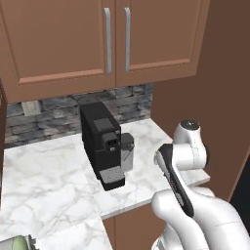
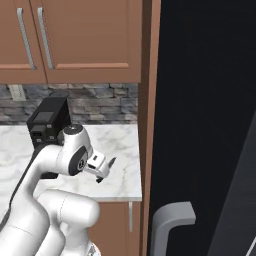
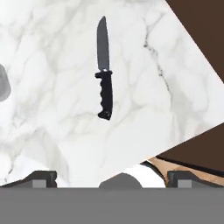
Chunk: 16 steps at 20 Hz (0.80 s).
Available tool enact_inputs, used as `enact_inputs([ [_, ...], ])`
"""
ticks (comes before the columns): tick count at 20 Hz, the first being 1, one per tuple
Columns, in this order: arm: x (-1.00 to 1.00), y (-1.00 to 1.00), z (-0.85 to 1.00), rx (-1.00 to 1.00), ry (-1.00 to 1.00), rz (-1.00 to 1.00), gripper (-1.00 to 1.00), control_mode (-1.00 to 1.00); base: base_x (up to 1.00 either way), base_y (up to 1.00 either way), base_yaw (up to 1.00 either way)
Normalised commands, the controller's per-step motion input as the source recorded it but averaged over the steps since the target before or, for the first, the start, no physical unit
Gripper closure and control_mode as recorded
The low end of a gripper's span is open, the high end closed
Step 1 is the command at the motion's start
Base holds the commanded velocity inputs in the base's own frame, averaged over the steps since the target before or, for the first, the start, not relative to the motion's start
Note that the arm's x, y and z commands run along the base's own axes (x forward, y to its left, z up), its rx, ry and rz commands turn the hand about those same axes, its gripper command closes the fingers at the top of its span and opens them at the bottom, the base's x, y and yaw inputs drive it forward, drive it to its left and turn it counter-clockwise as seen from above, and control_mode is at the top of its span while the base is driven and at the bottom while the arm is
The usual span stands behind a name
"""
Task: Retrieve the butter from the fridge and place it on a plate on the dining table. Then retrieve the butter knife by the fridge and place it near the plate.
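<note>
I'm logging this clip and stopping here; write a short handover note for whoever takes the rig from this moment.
End effector: open, holding nothing, hovering over the marble counter beside the fridge.
Butter knife: lying flat on the counter, blade pointing away from the fingertips, untouched.
Coffee machine stands further along the counter, clear of the knife.
Done: whether the butter is already on the plate cannot be told from these views.
Left: lower onto the knife handle, grasp it, carry it to the dining table and set it near the plate.

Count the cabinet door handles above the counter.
2. Both grey bar handles hang side by side on the upper cabinet doors, left handle and right handle, above the coffee machine. More may lie outside the frame.
</note>
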Motion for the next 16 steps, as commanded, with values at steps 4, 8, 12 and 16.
enact_inputs([
  [4, 0.57, 0.0, -0.54, 0.0, 0.04, 0.0, -1.0, -1.0, 0.0, 0.0, 0.0],
  [8, 0.43, 0.0, -0.51, 0.0, 0.01, 0.0, -1.0, -1.0, 0.0, 0.0, 0.0],
  [12, 0.32, 0.0, -0.54, 0.0, 0.02, 0.0, -1.0, -1.0, 0.0, 0.0, 0.0],
  [16, 0.2, 0.0, -0.61, 0.0, 0.04, 0.0, -1.0, -1.0, 0.0, 0.0, 0.0],
])
